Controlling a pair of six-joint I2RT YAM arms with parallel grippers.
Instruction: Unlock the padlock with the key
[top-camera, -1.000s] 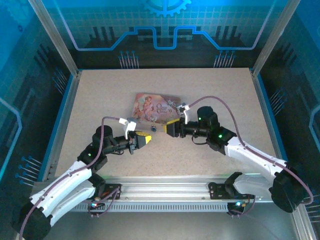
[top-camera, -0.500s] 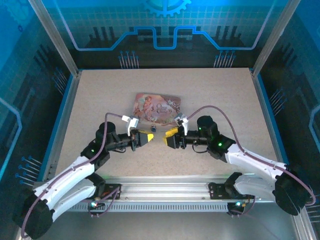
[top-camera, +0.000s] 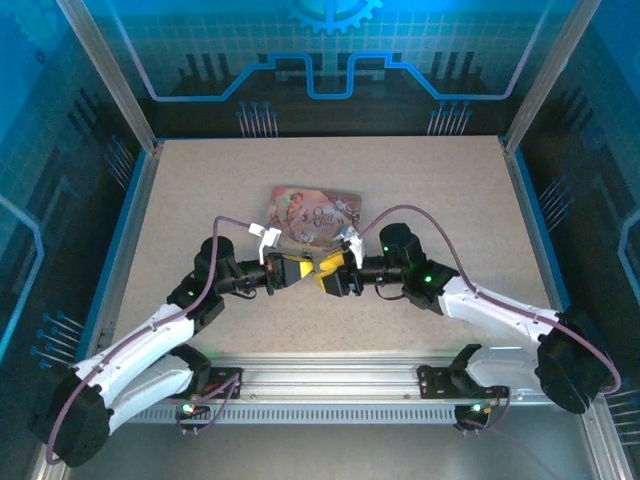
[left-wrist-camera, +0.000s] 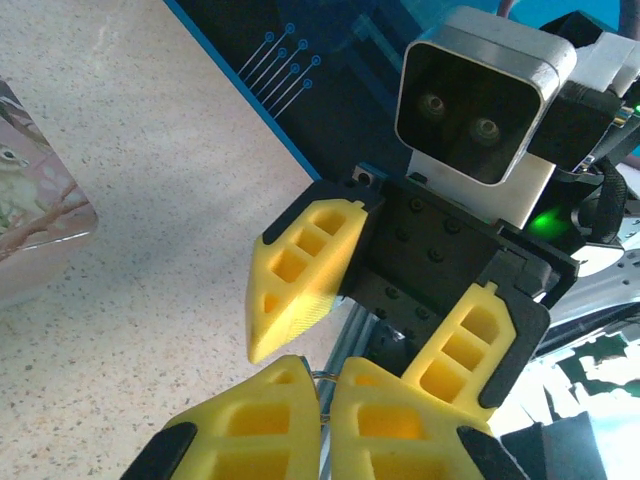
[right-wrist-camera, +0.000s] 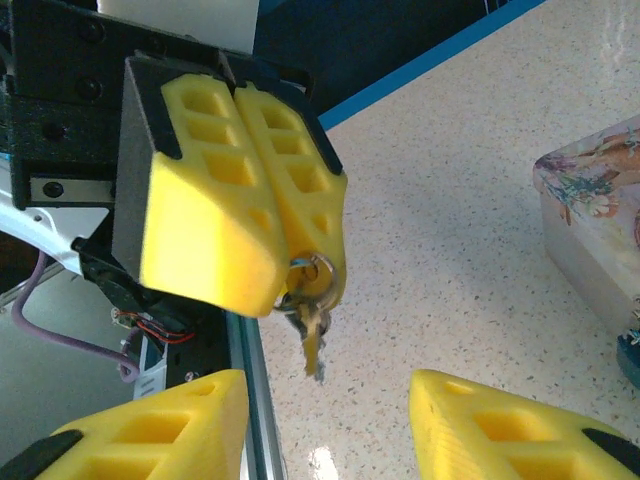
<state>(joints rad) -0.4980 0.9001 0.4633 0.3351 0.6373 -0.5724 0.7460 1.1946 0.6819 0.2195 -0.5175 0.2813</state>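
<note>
1. Top view: over the last second both arms had drawn together. The left gripper (top-camera: 300, 272) had swung right and the right gripper (top-camera: 325, 281) left. Their yellow tips almost met over the table (top-camera: 200, 200), just near of the tin (top-camera: 315, 215).
2. The padlock (right-wrist-camera: 630, 355) had lain in the open between them a second before. Here the grippers nearly covered that spot, and I could only just make it out.
3. The tin had not shifted. It lay flat with its illustrated lid up and its inside hidden.
4. Left wrist view: the left gripper (left-wrist-camera: 325, 375) had its fingers pressed together, with a thin wire ring (left-wrist-camera: 322, 378) caught at their tips. Facing it just beyond, the right gripper (left-wrist-camera: 335, 350) had its fingers spread apart. A corner of the tin (left-wrist-camera: 30, 200) showed at the left edge.
5. Right wrist view: the left gripper (right-wrist-camera: 300, 270) pinched the key (right-wrist-camera: 312, 340) by its ring (right-wrist-camera: 312, 270), so the key dangled clear of the table. The right gripper (right-wrist-camera: 328, 380) stood apart below it, gripping nothing.
6. The tin (right-wrist-camera: 600, 230) sat on the right. A bluish scrap cut off by the frame edge just beside it looked like the padlock, though too little showed to be sure.
</note>
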